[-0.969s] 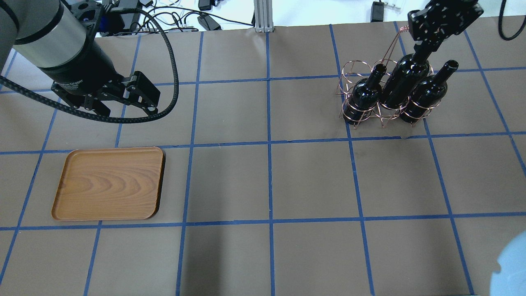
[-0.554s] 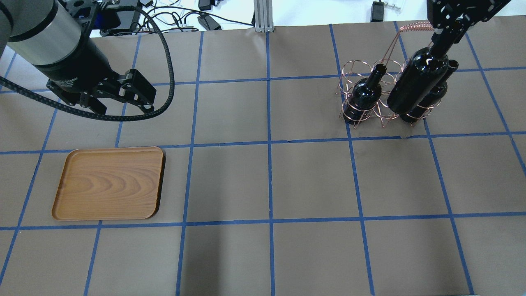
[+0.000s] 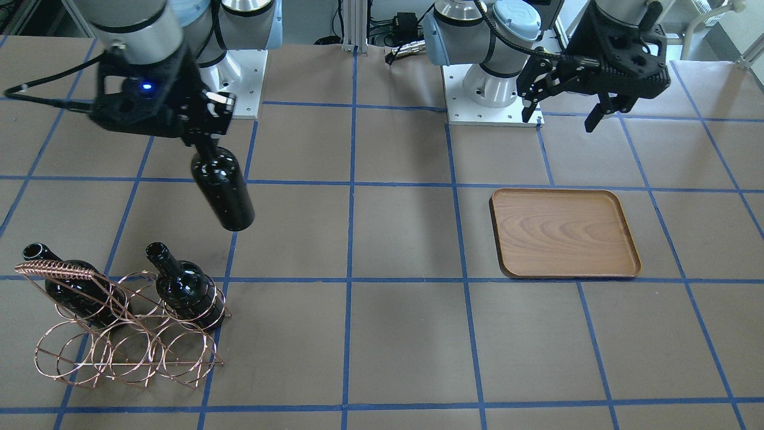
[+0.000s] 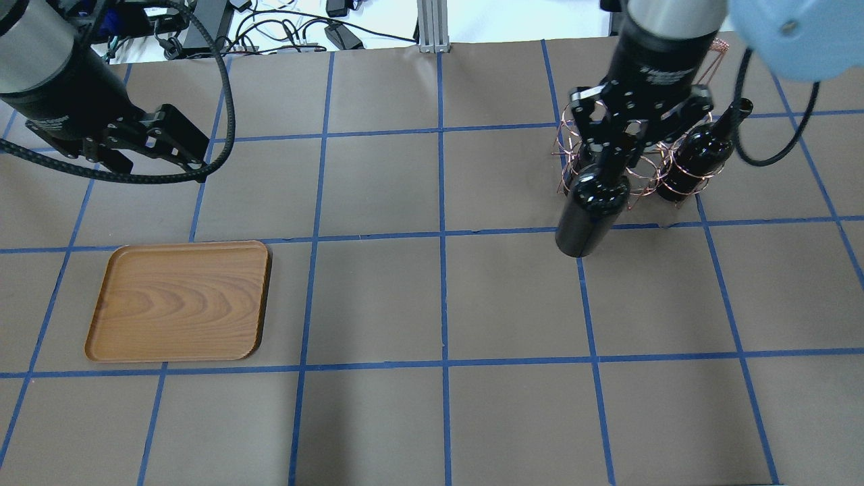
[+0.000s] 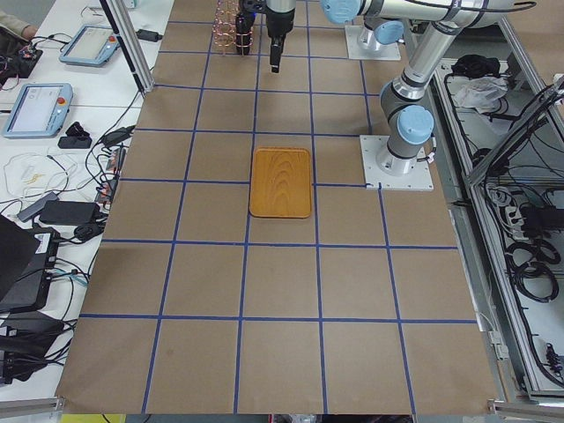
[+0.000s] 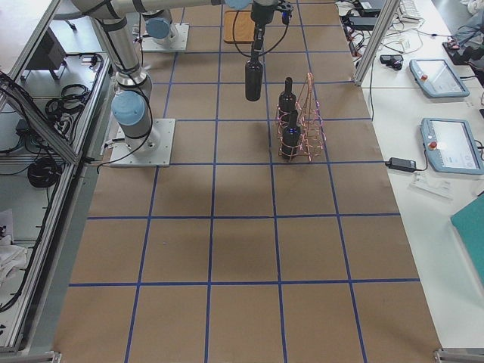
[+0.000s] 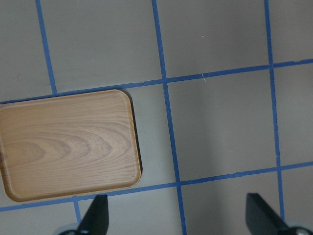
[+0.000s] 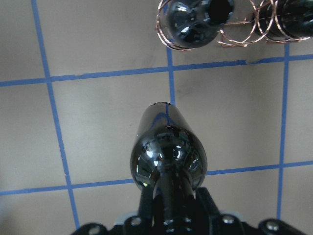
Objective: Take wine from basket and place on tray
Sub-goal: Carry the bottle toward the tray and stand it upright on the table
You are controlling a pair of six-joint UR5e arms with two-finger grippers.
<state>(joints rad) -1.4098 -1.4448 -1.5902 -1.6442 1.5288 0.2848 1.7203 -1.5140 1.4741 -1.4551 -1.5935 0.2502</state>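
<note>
My right gripper [image 4: 615,150] is shut on the neck of a near-black wine bottle [image 4: 590,210]. The bottle hangs in the air, clear of the copper wire basket [image 4: 644,183], to its left front. The front view shows the bottle [image 3: 222,192] under the right gripper [image 3: 202,142], above the table. Two more bottles [image 3: 186,292] stay in the basket [image 3: 128,346]. The right wrist view looks down the held bottle [image 8: 168,152]. The wood-grain tray [image 4: 179,300] lies empty at the left. My left gripper [image 4: 152,164] is open and empty, high above the table.
The table is brown paper with a blue tape grid. The arm bases [image 3: 486,89] stand at the robot's edge. Cables and boxes [image 4: 283,30] lie beyond the far edge. Several grid squares separate the held bottle and the tray.
My right gripper has lifted the middle bottle out of the basket and carried it left and nearer. My left gripper has drifted left, still open.
</note>
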